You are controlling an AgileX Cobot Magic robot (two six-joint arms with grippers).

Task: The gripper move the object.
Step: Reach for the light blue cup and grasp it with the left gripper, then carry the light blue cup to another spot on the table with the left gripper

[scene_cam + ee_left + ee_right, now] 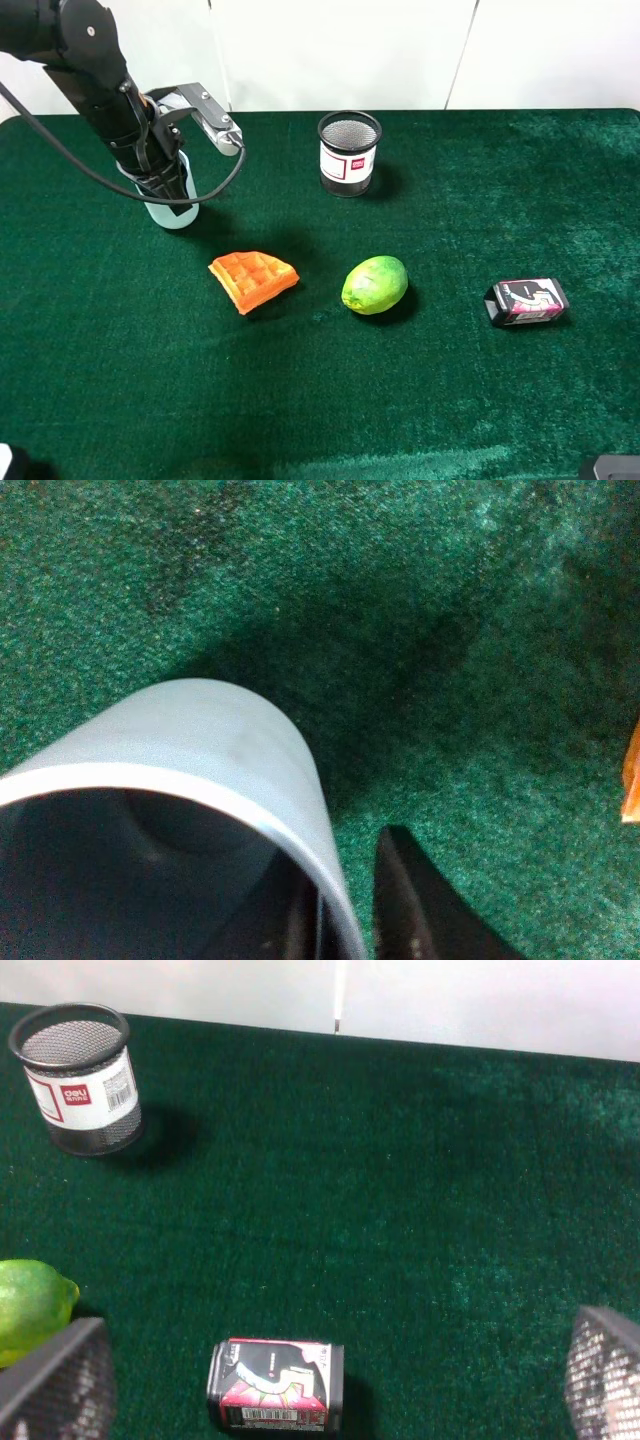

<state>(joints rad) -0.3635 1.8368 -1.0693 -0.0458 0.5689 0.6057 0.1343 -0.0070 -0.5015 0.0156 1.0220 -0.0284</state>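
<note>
Left tool (164, 185) closes on the wall of the blue cup (176, 215), far left on the worktop (450, 400). Grasp nearly done, relocation looks pending. Right tool (330, 1380) spread wide, idle.

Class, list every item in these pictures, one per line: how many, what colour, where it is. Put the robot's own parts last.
cup: one, pale blue, back left of the cloth, under the left arm
pen holder: one, black mesh with a white label, back middle
waffle: one, orange, left of the middle, nearer the front than the cup
fruit: one, green, middle, just right of the waffle
box: one, black and pink, lying on the right
cloth: one, dark green, under everything
left gripper: one, black, at the cup, one finger inside it and one outside its wall
right gripper: one, dark, fingers wide apart, above the box
</note>
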